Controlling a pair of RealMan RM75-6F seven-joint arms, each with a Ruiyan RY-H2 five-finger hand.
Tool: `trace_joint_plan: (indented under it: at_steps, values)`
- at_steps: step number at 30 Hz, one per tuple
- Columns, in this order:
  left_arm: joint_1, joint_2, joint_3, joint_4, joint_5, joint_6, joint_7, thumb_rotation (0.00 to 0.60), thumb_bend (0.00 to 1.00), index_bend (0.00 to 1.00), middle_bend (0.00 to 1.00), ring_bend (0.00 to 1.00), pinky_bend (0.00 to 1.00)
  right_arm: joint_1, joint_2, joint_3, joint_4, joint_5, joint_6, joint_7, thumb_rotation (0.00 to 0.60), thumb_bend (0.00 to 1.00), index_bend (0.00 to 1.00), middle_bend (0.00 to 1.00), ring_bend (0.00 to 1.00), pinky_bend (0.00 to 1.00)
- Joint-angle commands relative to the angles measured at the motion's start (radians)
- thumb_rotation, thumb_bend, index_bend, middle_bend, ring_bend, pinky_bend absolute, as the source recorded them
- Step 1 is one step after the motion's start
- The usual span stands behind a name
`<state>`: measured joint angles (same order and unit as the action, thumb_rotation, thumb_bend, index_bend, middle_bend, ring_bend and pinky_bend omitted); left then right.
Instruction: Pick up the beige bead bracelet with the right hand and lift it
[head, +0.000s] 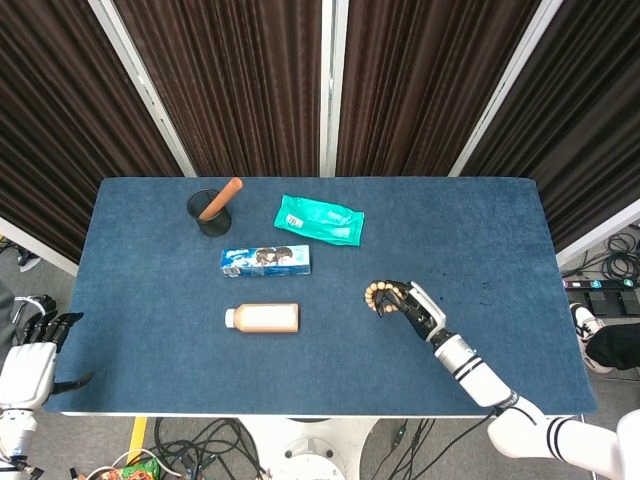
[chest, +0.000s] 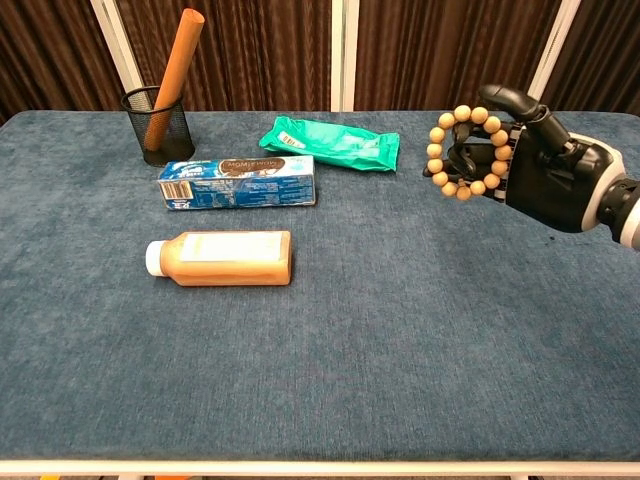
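Note:
The beige bead bracelet (chest: 462, 150) hangs in the air above the blue table, held in the curled fingers of my right hand (chest: 535, 170). In the head view the bracelet (head: 378, 297) shows as a small bead loop at the tip of my right hand (head: 410, 304), right of the table's centre. The hand's dark palm faces left in the chest view, with its thumb arched over the top of the loop. My left hand (head: 30, 352) hangs off the table's left edge with its fingers spread, holding nothing.
On the blue table (chest: 400, 330) lie an orange bottle (chest: 222, 257), a blue box (chest: 240, 181) and a green packet (chest: 333, 143). A black mesh cup (chest: 159, 125) with an orange stick stands at the back left.

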<state>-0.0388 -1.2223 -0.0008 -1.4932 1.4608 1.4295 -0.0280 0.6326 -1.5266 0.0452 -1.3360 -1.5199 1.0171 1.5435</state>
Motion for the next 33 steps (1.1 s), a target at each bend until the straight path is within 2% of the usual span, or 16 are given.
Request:
trace_joint_plan:
  at_steps: [1, 10, 21, 23, 27, 33]
  values:
    - [0.001, -0.001, 0.000, 0.004, -0.002, -0.001, -0.003, 0.600, 0.00, 0.16, 0.16, 0.06, 0.00, 0.002, -0.010, 0.005, 0.010, 0.000, -0.003, -0.007, 0.276, 0.43, 0.58, 0.68, 0.36, 0.00]
    - [-0.003, -0.003, -0.001, 0.005, -0.008, -0.010, -0.003, 0.600, 0.00, 0.16, 0.16, 0.06, 0.00, 0.015, -0.033, 0.022, 0.036, 0.014, -0.031, -0.028, 0.262, 0.53, 0.58, 0.68, 0.36, 0.00]
    - [-0.006, -0.003, -0.002, 0.001, -0.018, -0.020, 0.000, 0.600, 0.00, 0.16, 0.16, 0.06, 0.00, 0.034, -0.059, 0.043, 0.065, 0.033, -0.072, -0.055, 0.261, 0.73, 0.51, 0.65, 0.35, 0.00]
    - [-0.004, -0.004, -0.001, 0.005, -0.018, -0.019, -0.003, 0.600, 0.00, 0.16, 0.16, 0.06, 0.00, 0.033, -0.061, 0.043, 0.068, 0.030, -0.069, -0.060, 0.261, 0.79, 0.51, 0.65, 0.35, 0.00]
    - [-0.007, -0.005, -0.002, 0.002, -0.016, -0.020, 0.000, 0.600, 0.00, 0.16, 0.16, 0.06, 0.00, 0.029, -0.060, 0.045, 0.068, 0.029, -0.065, -0.054, 0.262, 0.98, 0.51, 0.65, 0.34, 0.00]
    - [-0.008, -0.005, 0.000, 0.001, -0.012, -0.019, 0.000, 0.600, 0.00, 0.16, 0.16, 0.06, 0.00, 0.026, -0.053, 0.038, 0.066, 0.007, -0.051, -0.044, 0.271, 1.00, 0.49, 0.65, 0.34, 0.00]
